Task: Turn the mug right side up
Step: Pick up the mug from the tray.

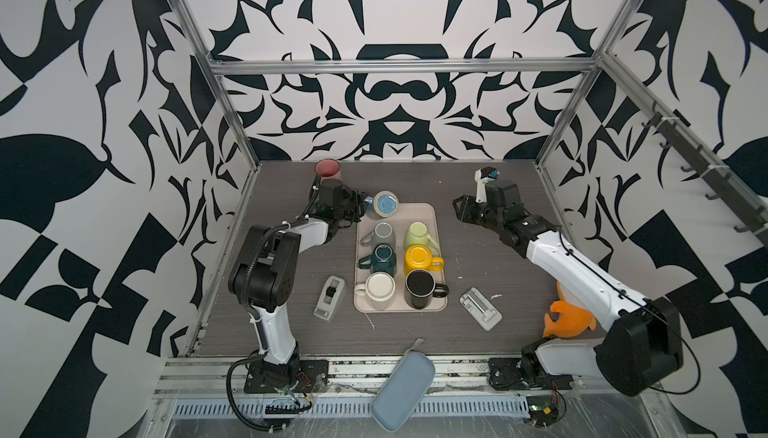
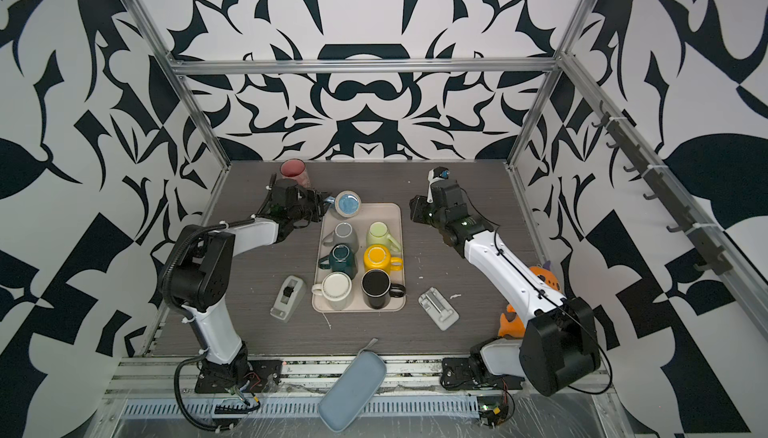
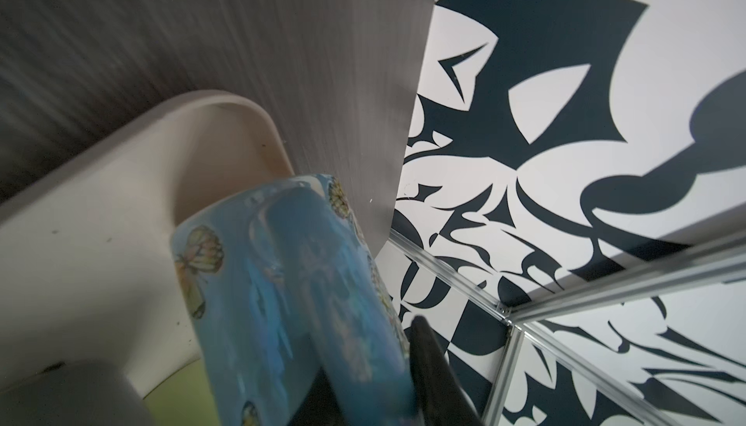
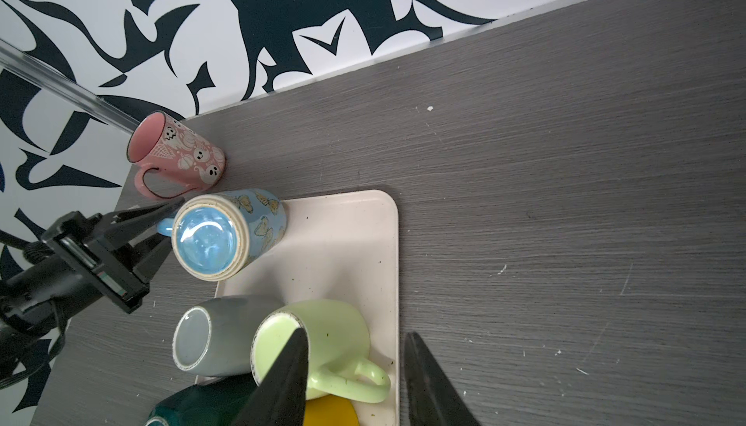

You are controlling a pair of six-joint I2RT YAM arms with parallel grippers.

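Over at the far left corner of the dark wood-grain table (image 4: 524, 202), a pink ghost-patterned ceramic mug (image 4: 177, 153) stands mouth up, clear of the work. Just beside it the left gripper (image 4: 171, 222) reaches in from the side. Its black fingers look clamped on the small handle of the pale blue butterfly-printed ceramic mug (image 4: 210, 234) — a hold chosen, I'd judge, so a roll of the wrist can bring the mouth round. That mug is base up at the far left corner of the cream plastic tray (image 1: 419, 211); I cannot tell whether its rim rests there or hangs just above. A grey ceramic mug (image 4: 218, 335) and a lime-green ceramic mug (image 4: 335, 335), both base up, crowd it, so it likely needs lifting clear first. To the right, the right gripper (image 1: 459, 207) hangs with jaws apart and empty — out of the way, it seems
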